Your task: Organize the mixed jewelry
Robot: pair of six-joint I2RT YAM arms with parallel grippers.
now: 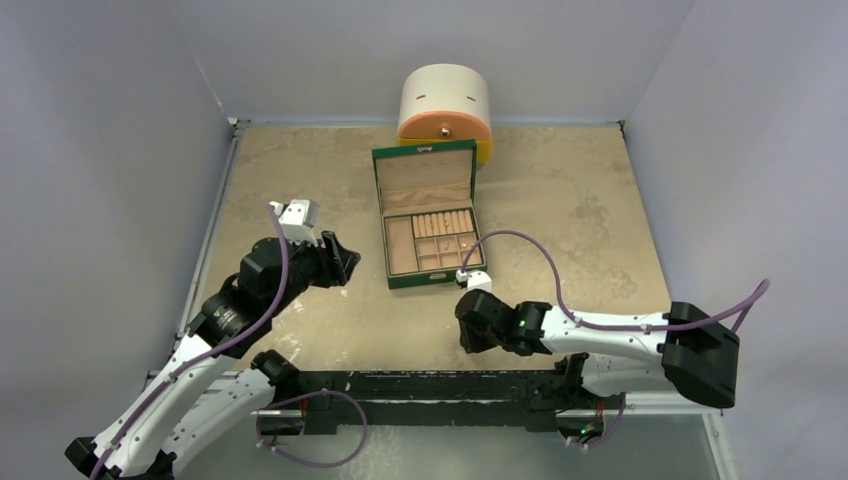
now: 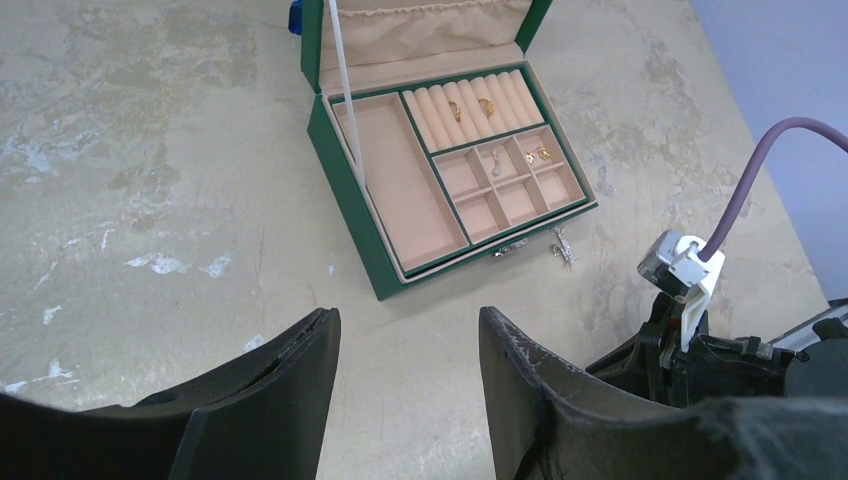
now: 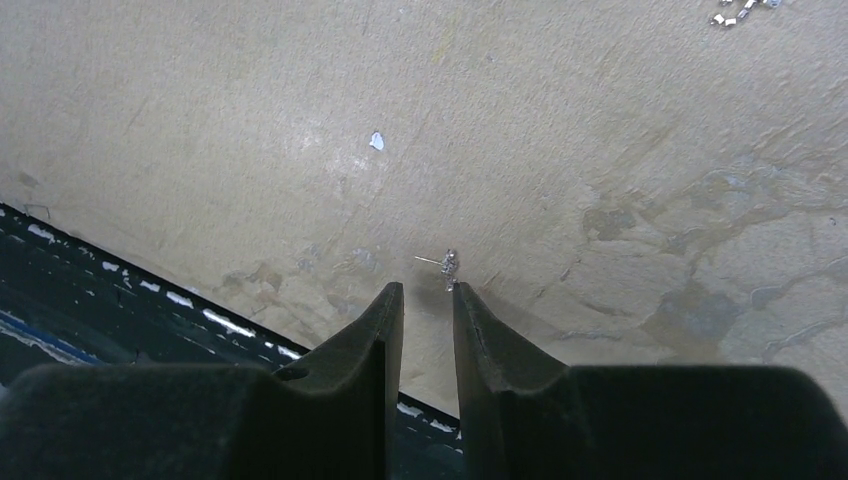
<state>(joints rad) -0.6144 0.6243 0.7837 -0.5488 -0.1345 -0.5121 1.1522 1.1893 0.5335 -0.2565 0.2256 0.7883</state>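
An open green box [image 1: 430, 215] with tan compartments stands mid-table. Gold rings [image 2: 470, 106] sit in its ring rolls, and small gold pieces [image 2: 537, 154] and a silvery bit [image 2: 495, 165] lie in its small compartments. Another silvery piece [image 2: 562, 247] lies on the table just in front of the box. A tiny silvery stud [image 3: 450, 265] rests on the table at the tip of my right gripper's [image 3: 428, 288] right finger; the jaws stand narrowly open with nothing between them. My left gripper [image 2: 408, 312] hovers open and empty left of the box.
A white and orange round container [image 1: 445, 105] stands behind the box. The black rail [image 3: 100, 290] of the table's front edge runs close under my right gripper [image 1: 466, 338]. Grey walls close in the table on three sides.
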